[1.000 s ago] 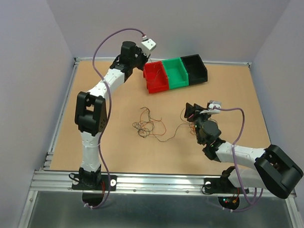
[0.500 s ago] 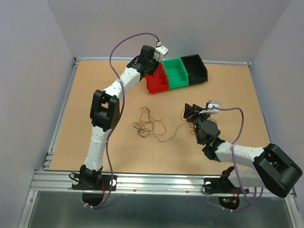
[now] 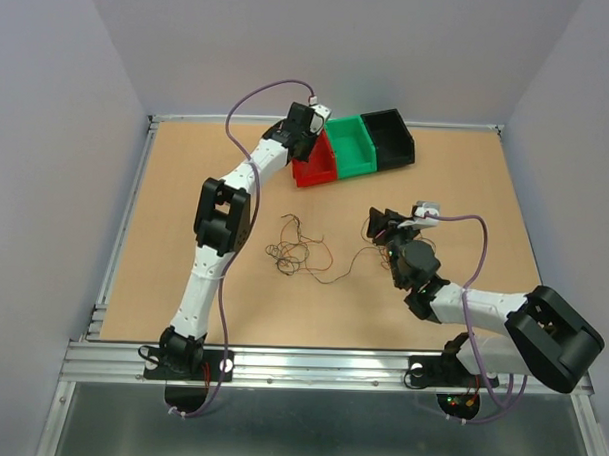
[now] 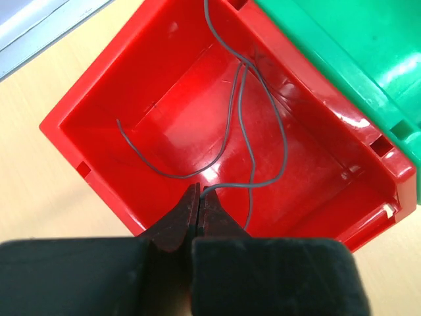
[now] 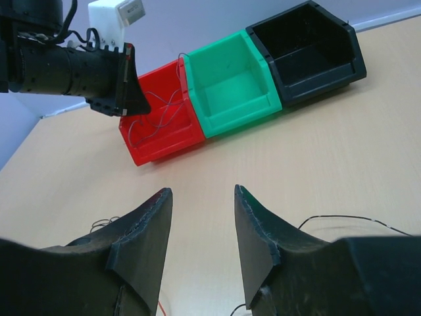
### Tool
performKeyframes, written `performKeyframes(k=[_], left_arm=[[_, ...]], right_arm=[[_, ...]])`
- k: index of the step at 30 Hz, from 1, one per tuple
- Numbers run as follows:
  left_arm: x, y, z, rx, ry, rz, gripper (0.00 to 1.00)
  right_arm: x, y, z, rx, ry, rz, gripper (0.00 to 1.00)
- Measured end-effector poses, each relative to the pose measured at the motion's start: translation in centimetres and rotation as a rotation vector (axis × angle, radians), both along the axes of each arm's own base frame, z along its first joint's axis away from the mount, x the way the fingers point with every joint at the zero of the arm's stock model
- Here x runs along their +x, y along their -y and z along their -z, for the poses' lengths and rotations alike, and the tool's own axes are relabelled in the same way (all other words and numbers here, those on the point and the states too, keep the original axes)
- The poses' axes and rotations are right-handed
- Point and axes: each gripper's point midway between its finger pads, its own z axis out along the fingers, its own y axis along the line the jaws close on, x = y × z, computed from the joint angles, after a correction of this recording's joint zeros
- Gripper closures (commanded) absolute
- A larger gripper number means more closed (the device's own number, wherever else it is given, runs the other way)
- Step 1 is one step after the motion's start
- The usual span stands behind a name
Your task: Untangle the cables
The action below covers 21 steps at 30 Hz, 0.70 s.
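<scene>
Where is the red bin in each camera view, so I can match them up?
Top external: red bin upper centre, partly under the left claw.
Left wrist: red bin fills the frame, gray wire inside.
Right wrist: red bin upper left of centre.
Shared landmark: green bin beside it.

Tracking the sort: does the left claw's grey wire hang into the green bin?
No: the left claw is shut on the grey wire, which loops inside the red bin.
</scene>
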Motion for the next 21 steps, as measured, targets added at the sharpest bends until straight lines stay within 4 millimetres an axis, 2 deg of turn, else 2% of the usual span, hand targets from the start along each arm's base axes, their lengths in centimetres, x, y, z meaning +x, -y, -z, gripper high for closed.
performKeyframes(k=[5, 8, 11, 18, 21], left_arm=[[-0.3, -1.0, -0.1, -0.032, -0.007, -0.042, 0.96], [0.0, -1.6, -0.6, -0.047, -0.002, -0.061, 0.81], [0.0, -1.8, -1.1, -0.057, 0.002, -0.065, 0.73], [0.1, -1.6, -1.3, -0.060, 0.006, -0.056, 0.47], [0.0, -1.4, -1.5, -0.062, 0.008, -0.052, 0.45]], right_arm=[[0.1, -0.1, 0.7, -0.012, -0.014, -0.001, 0.52], [0.2, -0.2, 1.1, -0.019, -0.024, -0.005, 0.52], [0.2, -0.4, 1.5, -0.028, -0.033, -0.009, 0.52], [0.5, -0.9, 3.6, -0.068, -0.078, -0.022, 0.52], [0.6, -1.1, 3.5, -0.068, -0.077, -0.029, 0.52]])
